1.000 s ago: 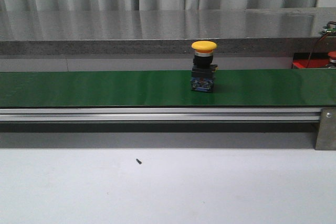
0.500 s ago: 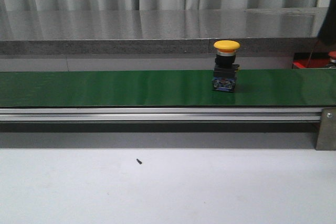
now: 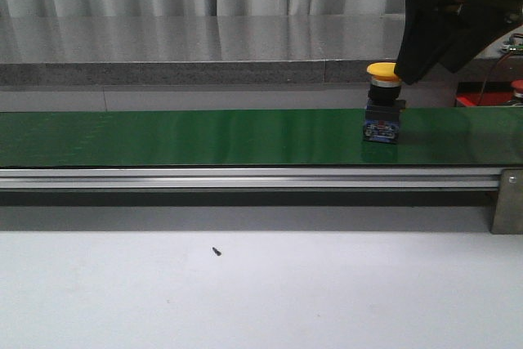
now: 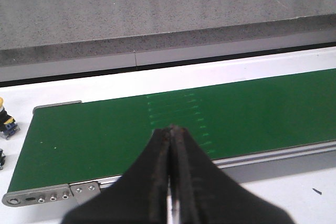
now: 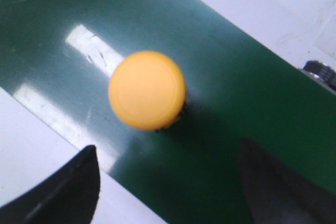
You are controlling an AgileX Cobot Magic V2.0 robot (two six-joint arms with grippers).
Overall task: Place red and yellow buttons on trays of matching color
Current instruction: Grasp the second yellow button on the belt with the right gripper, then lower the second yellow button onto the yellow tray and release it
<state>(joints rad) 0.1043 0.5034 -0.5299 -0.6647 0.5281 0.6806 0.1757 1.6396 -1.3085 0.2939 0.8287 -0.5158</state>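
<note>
Front view. One yellow button [image 3: 383, 109]: round yellow domed cap over a black collar and a blue-and-black block base, standing upright on the green belt [image 3: 204, 136], toward its right end. One right arm, black, comes in from the upper right, its lower edge just beside the yellow cap; its gripper cannot be made out here. At the far right edge, beyond the belt, one strip of a red tray [image 3: 478, 100] and a sliver of one red button [image 3: 516, 86] above it; whether the two touch cannot be told. One silver rail [image 3: 245, 177] runs along the belt's near side. One small dark speck [image 3: 216, 251] lies on the white table [image 3: 261, 300].

Left wrist view. One left gripper [image 4: 172, 135], jaws pressed together with nothing between them, over the near edge of the belt. At the frame's edge beyond the belt's end, a sliver of one more button [image 4: 6, 121] with a yellow cap, resting on the table.

Right wrist view. One yellow button seen from above, a smooth round cap on the belt. One right gripper [image 5: 168, 182], jaws spread wide and grasping nothing, two dark fingertips [image 5: 79, 182] well apart; the cap sits just beyond the gap between them.
</note>
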